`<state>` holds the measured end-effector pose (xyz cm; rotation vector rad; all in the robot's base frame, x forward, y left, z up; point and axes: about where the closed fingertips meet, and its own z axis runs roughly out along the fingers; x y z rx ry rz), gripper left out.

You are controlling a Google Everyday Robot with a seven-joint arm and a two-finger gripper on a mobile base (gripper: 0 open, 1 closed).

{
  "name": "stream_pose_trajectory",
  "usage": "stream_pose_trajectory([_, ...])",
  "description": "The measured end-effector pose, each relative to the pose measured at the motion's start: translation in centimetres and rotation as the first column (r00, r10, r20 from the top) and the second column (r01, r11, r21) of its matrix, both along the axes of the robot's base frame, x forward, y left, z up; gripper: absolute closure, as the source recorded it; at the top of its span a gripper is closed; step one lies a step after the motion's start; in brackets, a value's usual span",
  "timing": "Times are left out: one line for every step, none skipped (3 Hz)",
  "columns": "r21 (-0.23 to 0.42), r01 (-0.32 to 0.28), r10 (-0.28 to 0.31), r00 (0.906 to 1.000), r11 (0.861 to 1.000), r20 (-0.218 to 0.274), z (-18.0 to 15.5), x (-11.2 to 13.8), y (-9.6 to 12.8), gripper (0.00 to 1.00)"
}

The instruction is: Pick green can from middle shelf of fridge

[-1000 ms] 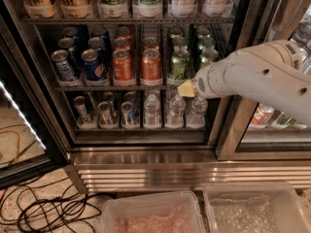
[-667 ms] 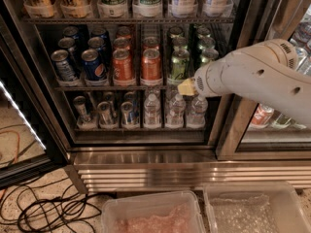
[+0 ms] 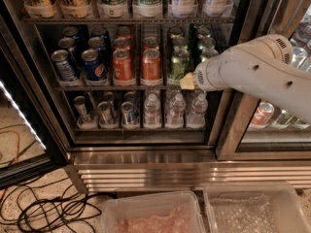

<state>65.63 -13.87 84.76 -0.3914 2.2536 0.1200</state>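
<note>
A speckled pale floor (image 3: 29,188) lies at 7 o'clock under tangled black cables (image 3: 48,210). A thin orange cable (image 3: 12,144) and a dotted white light strip (image 3: 22,118) show at 9 o'clock. A clear plastic bin (image 3: 112,212) sits at 6 o'clock and a second clear plastic bin (image 3: 291,198) at 5. The gripper (image 3: 188,81) hangs toward 1 o'clock.

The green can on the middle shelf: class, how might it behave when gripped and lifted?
The green can looks smooth and shiny, so it is probably slippery. It stands upright and narrow, so a side nudge may tip it toward the orange can. The gripper is beside its base.
</note>
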Motion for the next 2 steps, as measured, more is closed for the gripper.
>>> stream_pose_trajectory([0.017,0.017,-0.017,0.9999,1.0,-0.002,0.24,1.0,-0.18,0.29])
stream_pose_trajectory([0.035,0.03,-0.03,0.9995,0.999,-0.012,0.36,1.94,0.02,0.21])
